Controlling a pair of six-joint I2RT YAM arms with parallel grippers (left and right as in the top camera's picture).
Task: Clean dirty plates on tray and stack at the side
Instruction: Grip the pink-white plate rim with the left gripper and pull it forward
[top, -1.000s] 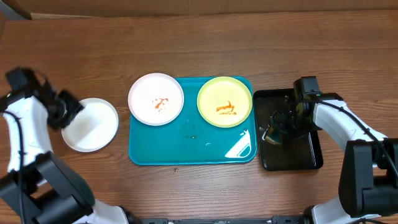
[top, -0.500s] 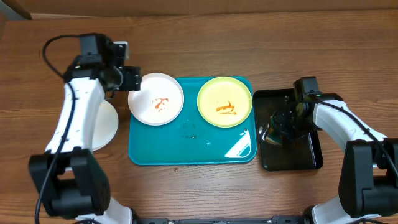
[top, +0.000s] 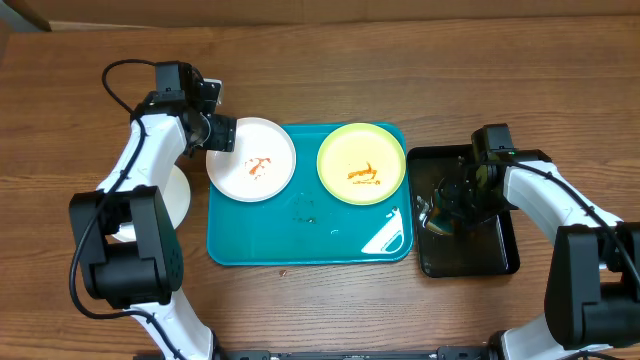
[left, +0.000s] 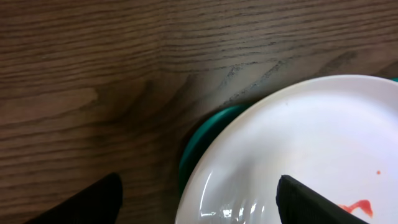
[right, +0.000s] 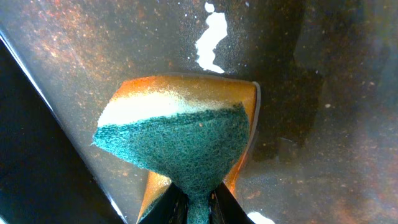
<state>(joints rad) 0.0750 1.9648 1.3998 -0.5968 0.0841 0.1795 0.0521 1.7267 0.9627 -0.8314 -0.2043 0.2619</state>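
Note:
The teal tray (top: 300, 240) holds a white plate (top: 251, 158) with red sauce smears at its left and a cream plate with a green rim (top: 361, 163) with orange smears at its right. A third white plate (top: 178, 200) lies on the table left of the tray, partly hidden by my left arm. My left gripper (top: 222, 133) is open at the smeared white plate's far-left rim. In the left wrist view its fingers (left: 199, 202) straddle that plate's rim (left: 298, 143) over the tray corner (left: 205, 134). My right gripper (top: 445, 208) is shut on a green-and-yellow sponge (right: 180, 143).
A smaller black tray (top: 470, 250), wet and glossy, stands right of the teal tray, under the right gripper (right: 198, 202) and sponge. Water droplets lie on the teal tray's front half. The wooden table extends behind and in front.
My left arm swung from the plate on the table at the far left over to the smeared white plate's rim. The right arm has not moved.

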